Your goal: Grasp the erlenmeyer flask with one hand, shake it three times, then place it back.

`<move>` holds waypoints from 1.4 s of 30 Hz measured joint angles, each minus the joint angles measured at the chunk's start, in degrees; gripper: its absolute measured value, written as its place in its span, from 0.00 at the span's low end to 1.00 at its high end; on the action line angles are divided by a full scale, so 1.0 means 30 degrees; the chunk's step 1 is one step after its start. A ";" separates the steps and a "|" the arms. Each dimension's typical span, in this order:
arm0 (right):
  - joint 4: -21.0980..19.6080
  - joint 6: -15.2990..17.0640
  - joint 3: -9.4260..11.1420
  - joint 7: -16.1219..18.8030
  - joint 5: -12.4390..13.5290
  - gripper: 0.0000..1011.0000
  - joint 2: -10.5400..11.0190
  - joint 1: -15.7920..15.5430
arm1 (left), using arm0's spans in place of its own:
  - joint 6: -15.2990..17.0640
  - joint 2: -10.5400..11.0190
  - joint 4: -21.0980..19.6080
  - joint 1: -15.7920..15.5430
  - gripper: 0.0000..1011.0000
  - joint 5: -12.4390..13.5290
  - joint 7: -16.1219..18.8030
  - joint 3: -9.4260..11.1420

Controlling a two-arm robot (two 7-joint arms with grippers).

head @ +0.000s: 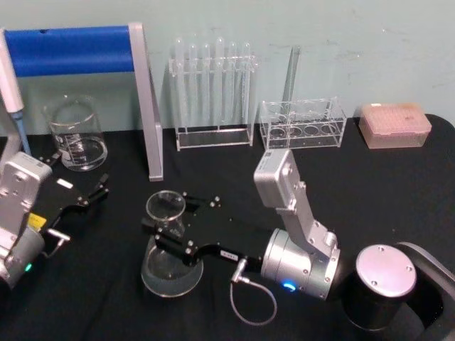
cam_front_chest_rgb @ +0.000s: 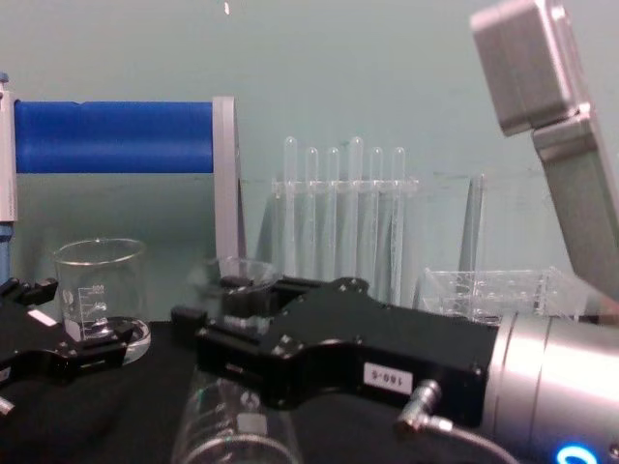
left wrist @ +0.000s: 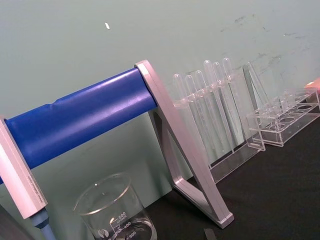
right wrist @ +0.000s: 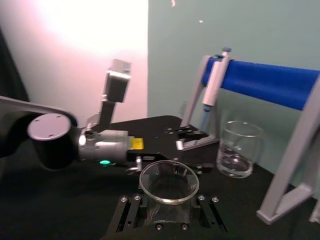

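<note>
The erlenmeyer flask (head: 168, 273) is being bracketed at the neck by the right gripper (head: 169, 217); clamping cannot be told. The left gripper (head: 82, 209) is being held wide.

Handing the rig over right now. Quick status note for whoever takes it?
Left gripper: open, parked at left beside the clear cylindrical glass beaker.
Right gripper: around the neck of the clear glass conical erlenmeyer flask; clamping cannot be told.
Flask: upright, front centre; whether its base is off the black table cannot be told.
Done: reach to the flask; grasp and lift cannot be confirmed.
Left: apparently any remaining shaking, set back; the shake count cannot be read from this moment.
</note>
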 joint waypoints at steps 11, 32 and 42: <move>0.0030 0.0025 -0.0278 -0.0266 0.0275 0.44 0.0276 0.0196 | 0.0000 0.0000 0.0000 0.0000 0.99 0.0000 0.0000 0.0000; 0.2521 -0.0672 0.3319 -0.3912 -0.0406 0.44 -0.0216 0.1171 | 0.0000 0.0000 -0.0001 0.0000 0.99 0.0000 0.0000 -0.0001; 0.3324 -0.0840 0.5151 -0.5119 -0.0770 0.44 -0.0301 0.1280 | 0.0000 0.0000 0.0000 -0.0001 0.99 0.0000 0.0000 0.0000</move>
